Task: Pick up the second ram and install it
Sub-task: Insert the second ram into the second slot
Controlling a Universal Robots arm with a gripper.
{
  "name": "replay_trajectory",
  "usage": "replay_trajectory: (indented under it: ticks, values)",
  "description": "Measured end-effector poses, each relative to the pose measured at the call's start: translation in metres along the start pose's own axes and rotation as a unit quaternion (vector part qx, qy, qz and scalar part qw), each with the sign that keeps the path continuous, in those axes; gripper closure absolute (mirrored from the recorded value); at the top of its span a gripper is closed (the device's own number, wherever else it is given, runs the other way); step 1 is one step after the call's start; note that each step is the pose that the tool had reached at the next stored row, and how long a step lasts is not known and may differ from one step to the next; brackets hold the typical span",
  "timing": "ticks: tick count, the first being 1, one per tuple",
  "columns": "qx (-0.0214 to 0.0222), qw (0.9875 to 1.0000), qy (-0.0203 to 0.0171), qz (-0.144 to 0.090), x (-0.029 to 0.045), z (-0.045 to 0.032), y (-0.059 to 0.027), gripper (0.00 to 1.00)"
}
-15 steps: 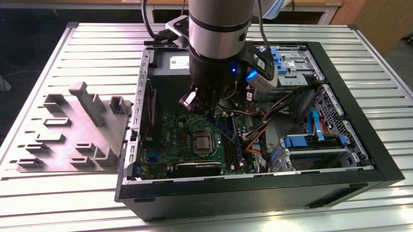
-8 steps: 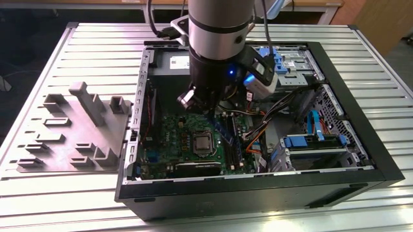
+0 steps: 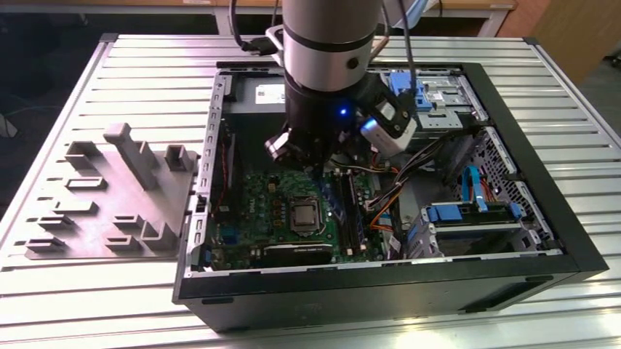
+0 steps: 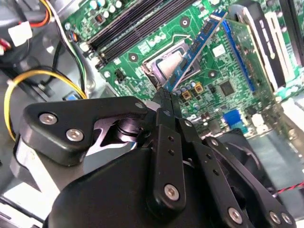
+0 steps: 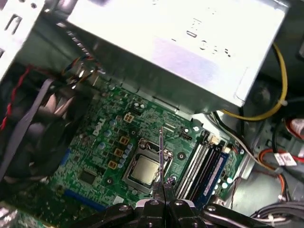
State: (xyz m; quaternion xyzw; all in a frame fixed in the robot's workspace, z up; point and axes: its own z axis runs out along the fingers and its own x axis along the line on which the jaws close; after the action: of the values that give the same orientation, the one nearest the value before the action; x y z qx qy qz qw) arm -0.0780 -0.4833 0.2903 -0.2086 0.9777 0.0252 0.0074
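Arm: the grey arm reached down into the open computer case, with its wrist hanging over the green board.
Gripper: the gripper was pinched narrow on one end of the second ram. The first wrist view showed the same grip.
Second ram: the second ram was a thin blue stick held over the green board, seated in no slot. Its free end pointed away from the fingers. In the first wrist view it showed edge-on as a thin sliver.
Under the stick: the processor chip sat in its metal frame near the middle of the green board. The stick lined up over the edge of that frame.
Slots: long black slots lay on the green board just beside the processor chip, apart from the held stick. One of them showed blue along its length.
Power box: a silver box stood along one edge of the green board.
Fan: a black fan sat off the green board on the side away from the slots.
Cable: a yellow cable looped off the green board on the slot side.
Tray: a grey tray lay on the slatted metal table. It was outside the case, to the exterior view's left of the green board.
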Motion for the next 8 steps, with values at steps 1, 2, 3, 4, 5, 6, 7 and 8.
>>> replay_trajectory:
  ticks: [1,2,3,4,5,6,7,8]
  values:
    - [0.0002,1.0,-0.0004,0.009,0.0,0.0002,0.0,0.89]
    - [0.0005,0.9998,-0.0008,0.018,0.0,0.0004,0.0,0.89]
    - [0.0007,0.9996,-0.0013,0.028,0.0,0.0005,0.0,0.89]
    - [0.0009,0.9993,-0.0017,0.037,0.0,0.0007,0.0,0.89]
    - [0.0012,0.999,-0.0021,0.046,0.0,0.0009,0.0,0.89]
    - [0.0014,0.9985,-0.0025,0.055,0.0,0.001,0.0,0.89]
    - [0.0016,0.998,-0.0029,0.064,0.0,0.0012,0.0,0.89]
    - [0.0018,0.9973,-0.0033,0.073,0.0,0.0014,-0.0001,0.89]
